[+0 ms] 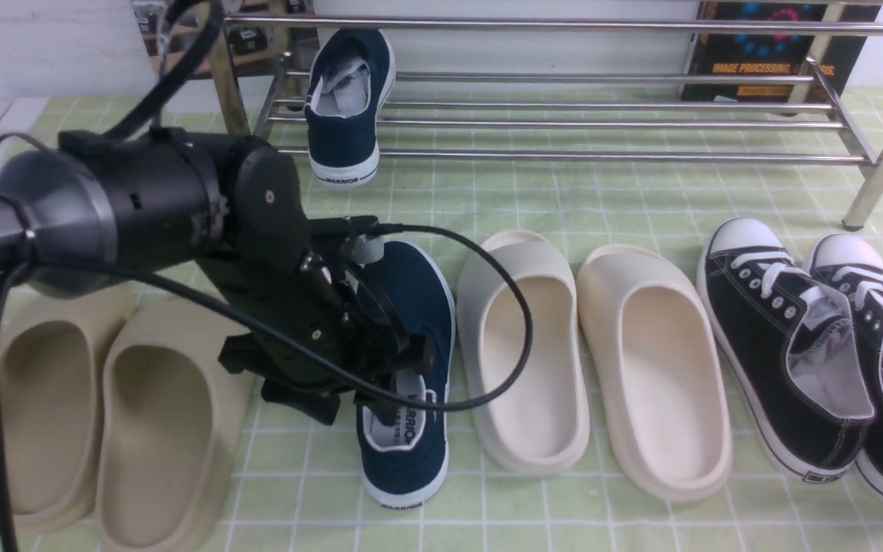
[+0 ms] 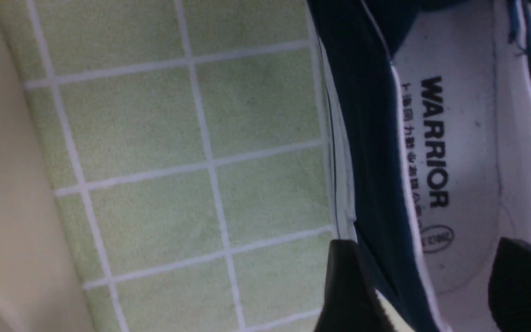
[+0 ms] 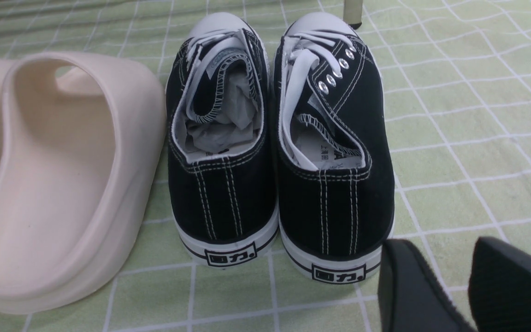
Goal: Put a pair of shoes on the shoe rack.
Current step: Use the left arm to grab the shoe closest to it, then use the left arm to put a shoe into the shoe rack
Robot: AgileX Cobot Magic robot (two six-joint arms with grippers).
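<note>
Finding: my left end effector [image 2: 427, 295] is standing open and holding nothing. Its fingers [image 2: 348, 290] are straddling the heel-side wall of the navy-blue canvas slip-on sneaker [image 1: 411, 337], which is lying on the green-checked bench [image 1: 533, 199]. The matching navy sneaker [image 1: 346, 107] is already sitting on the chrome tube shoe rack [image 1: 602, 123].

Judgement: the grip is not yet made.

Recommendation: I should be closing firmly on the canvas wall, lifting level, and clearing the beige foam slipper [image 1: 165, 429] alongside.

My right end effector [image 3: 459, 295] is idling open.
</note>
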